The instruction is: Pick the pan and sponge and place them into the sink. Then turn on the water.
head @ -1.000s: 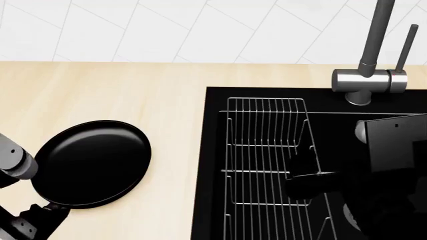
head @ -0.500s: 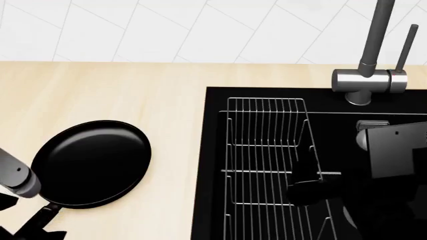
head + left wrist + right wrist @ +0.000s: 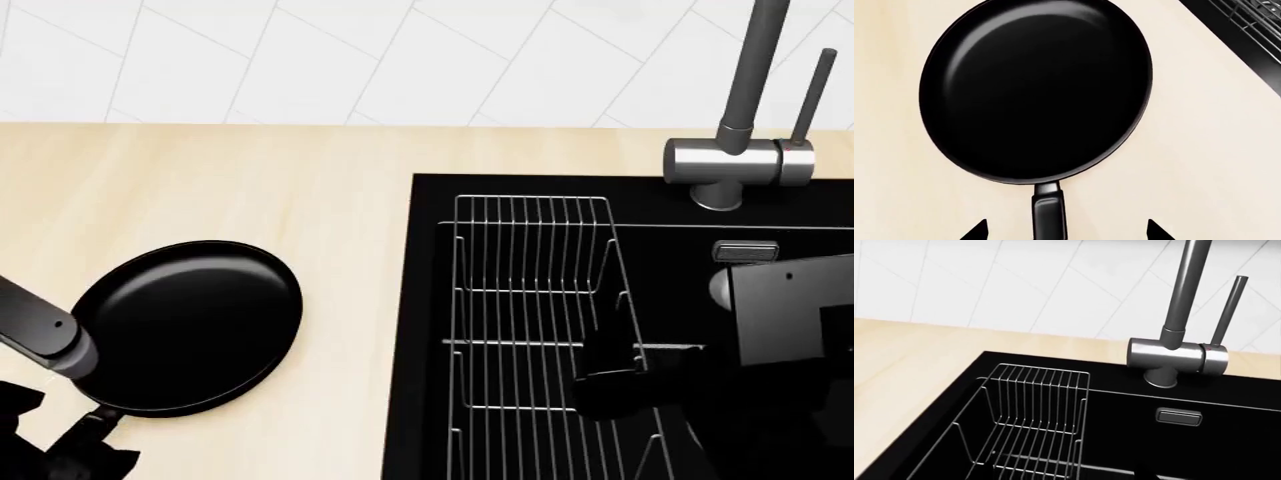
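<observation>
The black pan [image 3: 187,325] lies on the wooden counter left of the sink [image 3: 420,350]. In the left wrist view the pan [image 3: 1037,90] fills the frame, and its handle [image 3: 1049,212] runs between the two fingertips of my open left gripper [image 3: 1065,231], which do not touch it. My left gripper [image 3: 80,448] shows at the handle's end. My right gripper [image 3: 627,388] hangs low inside the black basin, dark against it. One fingertip [image 3: 1142,473] shows far off centre, with nothing held. The sponge is out of view. No water runs from the faucet [image 3: 727,160].
A silver wire dish rack [image 3: 527,320] fills the sink's left half. The faucet's thin lever [image 3: 807,95] stands upright behind the right arm. A steel overflow slot [image 3: 745,250] sits on the back wall. White tiled wall lies behind the counter [image 3: 200,180].
My right arm has moved toward the front inside the sink, uncovering the overflow slot. My left forearm has shifted a little by the pan's handle. The pan has not moved.
</observation>
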`<state>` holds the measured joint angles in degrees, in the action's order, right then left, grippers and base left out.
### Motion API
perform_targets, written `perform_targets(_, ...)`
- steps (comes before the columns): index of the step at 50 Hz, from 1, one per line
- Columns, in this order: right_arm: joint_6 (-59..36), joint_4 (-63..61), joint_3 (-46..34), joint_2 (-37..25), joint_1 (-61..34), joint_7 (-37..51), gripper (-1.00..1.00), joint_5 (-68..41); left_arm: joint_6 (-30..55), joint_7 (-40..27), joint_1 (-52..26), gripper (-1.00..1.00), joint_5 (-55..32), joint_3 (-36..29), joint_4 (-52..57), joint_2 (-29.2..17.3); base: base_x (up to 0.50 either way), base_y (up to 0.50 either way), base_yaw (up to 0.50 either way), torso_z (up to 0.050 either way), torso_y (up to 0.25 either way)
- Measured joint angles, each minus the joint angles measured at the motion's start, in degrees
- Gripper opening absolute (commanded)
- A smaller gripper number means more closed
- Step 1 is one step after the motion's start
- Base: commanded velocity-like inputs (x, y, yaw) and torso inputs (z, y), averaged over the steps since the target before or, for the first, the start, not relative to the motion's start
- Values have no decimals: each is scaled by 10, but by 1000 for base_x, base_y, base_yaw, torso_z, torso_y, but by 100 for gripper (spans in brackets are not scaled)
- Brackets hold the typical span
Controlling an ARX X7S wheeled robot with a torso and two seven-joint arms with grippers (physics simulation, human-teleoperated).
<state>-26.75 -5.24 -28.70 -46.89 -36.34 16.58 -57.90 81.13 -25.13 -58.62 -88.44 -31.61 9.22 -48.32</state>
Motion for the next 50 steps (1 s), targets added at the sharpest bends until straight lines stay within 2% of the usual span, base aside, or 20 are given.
perform_targets(46,12,7,-1,3,15,-5,100,6,-55,96,1,100,108,-67,-69,12,0,0,0,0,0)
perform_targets(47,12,8,-1,4,15,-5,100,6,-56,97,1,-100,109,-67,-69,11,0,0,0,0,0)
perform_targets(50,12,8,-1,4,15,-5,100,7,-58,99,2,-100,109,-67,-70,10,0,0,0,0,0)
